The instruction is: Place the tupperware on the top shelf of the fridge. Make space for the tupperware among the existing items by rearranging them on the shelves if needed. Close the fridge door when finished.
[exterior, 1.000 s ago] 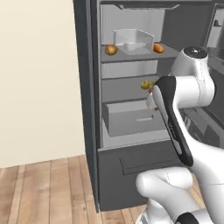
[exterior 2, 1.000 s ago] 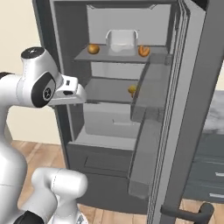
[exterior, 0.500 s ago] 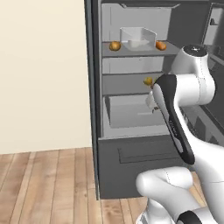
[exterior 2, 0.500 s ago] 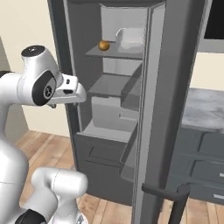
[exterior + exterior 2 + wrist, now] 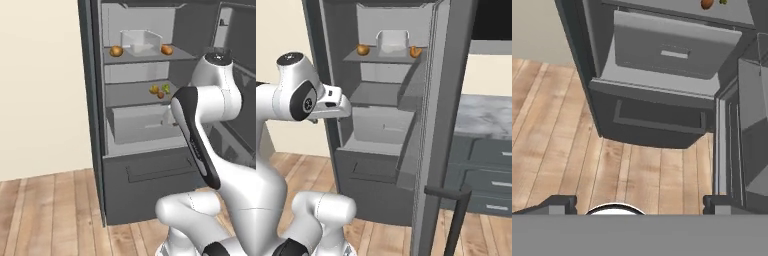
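From the left base camera the fridge [image 5: 140,110] stands open at about twelve o'clock, and the tupperware [image 5: 140,41] sits on the top shelf [image 5: 145,55] between two orange-brown items — one at its nine o'clock [image 5: 116,51], one at its three o'clock [image 5: 167,49]. A small cluster of fruit [image 5: 159,90] lies on the lower shelf [image 5: 130,95], above the grey drawer [image 5: 142,122]. From the right base camera the tupperware [image 5: 392,42] shows again on the top shelf [image 5: 381,57], and the fridge door [image 5: 438,130] stands edge-on at three o'clock. In my hand view my gripper [image 5: 640,202] stands wide with nothing between its tips, aimed at the wooden floor [image 5: 557,145] below the drawer [image 5: 672,47].
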